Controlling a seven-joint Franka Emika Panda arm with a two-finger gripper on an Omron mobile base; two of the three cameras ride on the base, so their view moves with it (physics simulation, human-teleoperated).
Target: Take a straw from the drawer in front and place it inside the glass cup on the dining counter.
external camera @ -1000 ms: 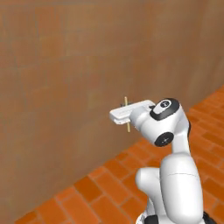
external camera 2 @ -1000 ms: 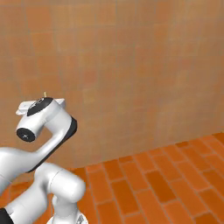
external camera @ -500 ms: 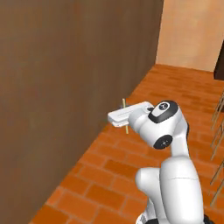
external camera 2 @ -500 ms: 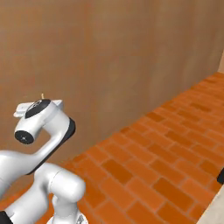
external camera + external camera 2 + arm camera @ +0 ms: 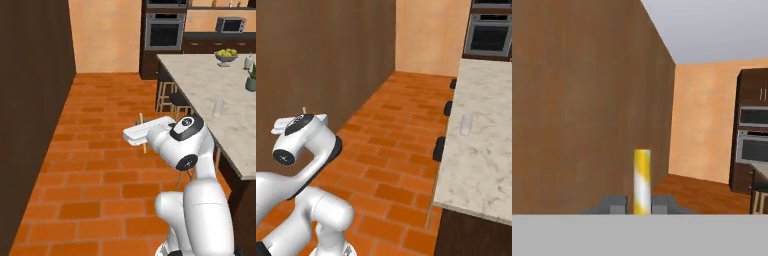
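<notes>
Here the straw [image 5: 642, 180] is held upright between the closed fingers of the gripper [image 5: 641, 205], probably for later lowering into the glass cup [image 5: 218, 107] standing on the dining counter [image 5: 200, 80].

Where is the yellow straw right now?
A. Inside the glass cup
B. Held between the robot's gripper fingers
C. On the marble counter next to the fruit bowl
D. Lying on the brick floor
B. The straw stands upright between the gripper fingers in the hand view, while the glass cup sits apart on the dining counter with nothing in it.
</notes>
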